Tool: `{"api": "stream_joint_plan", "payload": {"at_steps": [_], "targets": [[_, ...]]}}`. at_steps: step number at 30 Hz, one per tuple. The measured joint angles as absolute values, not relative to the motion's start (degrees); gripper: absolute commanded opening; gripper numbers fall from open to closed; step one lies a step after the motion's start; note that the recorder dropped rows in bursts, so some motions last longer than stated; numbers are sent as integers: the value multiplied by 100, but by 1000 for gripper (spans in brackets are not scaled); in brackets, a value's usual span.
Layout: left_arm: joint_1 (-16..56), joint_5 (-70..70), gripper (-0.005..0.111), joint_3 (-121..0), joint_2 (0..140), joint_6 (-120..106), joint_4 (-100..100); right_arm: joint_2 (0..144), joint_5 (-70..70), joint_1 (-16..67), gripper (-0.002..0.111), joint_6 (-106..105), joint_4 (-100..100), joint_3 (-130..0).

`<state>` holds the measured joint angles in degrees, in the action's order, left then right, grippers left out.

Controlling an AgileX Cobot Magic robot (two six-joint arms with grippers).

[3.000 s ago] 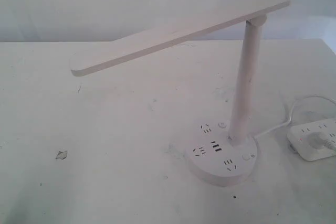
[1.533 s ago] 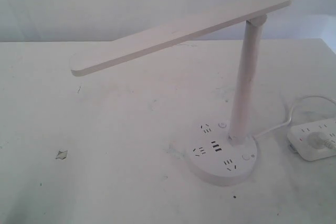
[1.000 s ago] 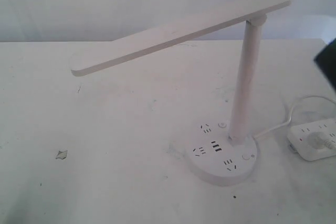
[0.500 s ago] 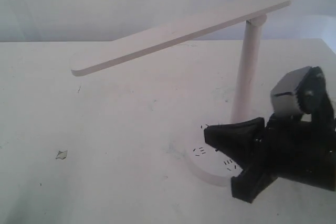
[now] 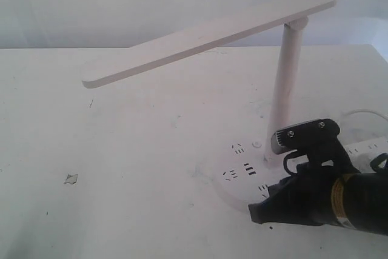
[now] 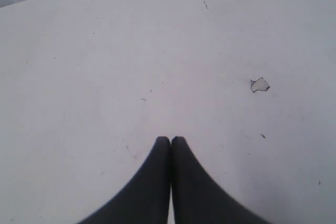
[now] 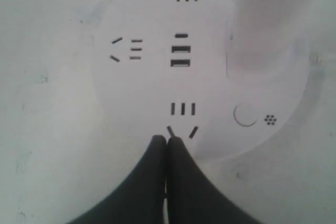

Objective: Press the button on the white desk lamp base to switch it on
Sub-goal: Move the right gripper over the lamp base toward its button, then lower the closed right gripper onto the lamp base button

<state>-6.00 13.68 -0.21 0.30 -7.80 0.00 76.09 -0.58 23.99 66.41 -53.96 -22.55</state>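
Note:
The white desk lamp (image 5: 209, 34) stands right of centre on the table, its long bar head reaching left from the slim post (image 5: 284, 89). Its round white desk lamp base (image 5: 237, 171) is partly covered by my right arm. My right gripper (image 5: 254, 212) is shut on nothing and hovers at the disc's front edge. In the right wrist view the base (image 7: 147, 77) shows socket holes, dark USB slots (image 7: 180, 56) and a round button (image 7: 245, 115). The gripper (image 7: 167, 140) is just short of the nearest socket, with the button off to one side. My left gripper (image 6: 170, 140) is shut over bare table.
A white power strip (image 5: 368, 146) with a looping cable (image 5: 362, 113) lies right of the base, mostly behind my right arm. A small chipped patch (image 5: 71, 179) marks the tabletop at the left, and the left wrist view shows it too (image 6: 259, 84).
My right arm came in from the right edge over the last second. It has since dropped toward the front of the base, uncovering more of the disc's top. The lamp stays unlit.

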Motion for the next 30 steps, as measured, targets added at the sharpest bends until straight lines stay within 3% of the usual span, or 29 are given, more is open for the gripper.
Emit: {"api": "stream_joint_plan", "payload": {"at_steps": [9, 30], "targets": [[-600, 1368, 0, -21, 30, -780, 0, 7652, 968, 2399, 0, 6653, -5393, -2781], [-600, 1368, 0, -21, 30, -780, 0, 8535, 1023, 2399, 0, 6675, -5666, -3072]]}}
